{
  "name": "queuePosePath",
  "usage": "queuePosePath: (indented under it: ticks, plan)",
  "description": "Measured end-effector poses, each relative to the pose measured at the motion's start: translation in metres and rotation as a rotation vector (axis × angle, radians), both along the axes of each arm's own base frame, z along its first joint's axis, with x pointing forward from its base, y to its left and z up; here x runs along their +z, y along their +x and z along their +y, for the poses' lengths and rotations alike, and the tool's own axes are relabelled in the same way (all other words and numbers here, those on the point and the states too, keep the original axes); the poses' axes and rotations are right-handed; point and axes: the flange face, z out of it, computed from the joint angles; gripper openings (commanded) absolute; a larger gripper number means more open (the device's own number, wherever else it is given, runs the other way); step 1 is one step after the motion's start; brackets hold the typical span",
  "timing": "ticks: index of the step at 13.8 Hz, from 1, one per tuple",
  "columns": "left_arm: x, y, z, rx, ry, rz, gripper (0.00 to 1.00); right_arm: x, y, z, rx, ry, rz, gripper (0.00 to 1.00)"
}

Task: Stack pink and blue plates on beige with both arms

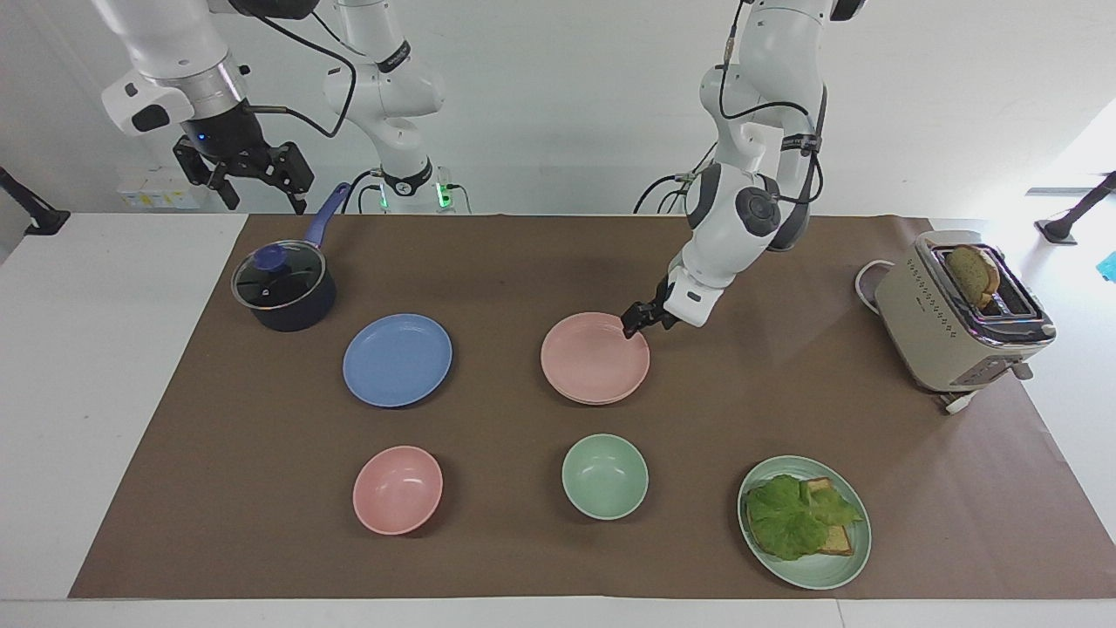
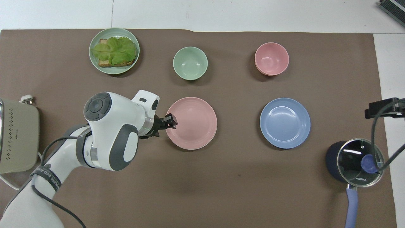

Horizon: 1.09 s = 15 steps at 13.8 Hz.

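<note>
**Pink plate down on beige, left hand open at its rim**

Left hand (image 1: pixel 641 321) sat at the edge of the pink plate (image 1: pixel 595 357), on the side toward the left arm's end of the surface (image 1: pixel 523 262). Fingers were parted, gripping nothing. Pink plate lay flat on the beige plate (image 1: pixel 596 401); only a thin sliver of beige rim showed under it. Can't tell whether the fingertips touched the rim.

Blue plate (image 1: pixel 398 359) lay on the surface by itself, well apart from the left hand, toward the right arm's end, beside the stack.

Right hand (image 1: pixel 255 187) hung in the air over the surface's edge just past the lidded pot (image 1: pixel 283 288), fingers spread, empty. Right arm was waiting.
</note>
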Motion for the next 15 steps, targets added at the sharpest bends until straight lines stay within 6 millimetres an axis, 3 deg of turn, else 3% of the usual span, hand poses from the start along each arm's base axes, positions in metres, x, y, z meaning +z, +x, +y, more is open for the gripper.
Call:
queuePosePath:
  ticks: [3,8,11,15]
  plan:
    - [0.037,0.023,0.023,-0.050,0.075,0.000,1.00,0.000,0.000,0.000,0.000,0.000,0.000,1.00]
    - [0.115,0.064,0.100,-0.078,0.114,-0.034,1.00,0.000,0.000,0.000,0.000,0.000,0.000,1.00]
    - [0.159,0.077,0.138,-0.091,0.152,-0.063,1.00,0.000,0.000,0.000,0.000,0.000,0.000,1.00]
    - [0.207,0.081,0.166,-0.139,0.191,-0.088,1.00,0.000,0.000,0.000,0.000,0.000,0.000,1.00]
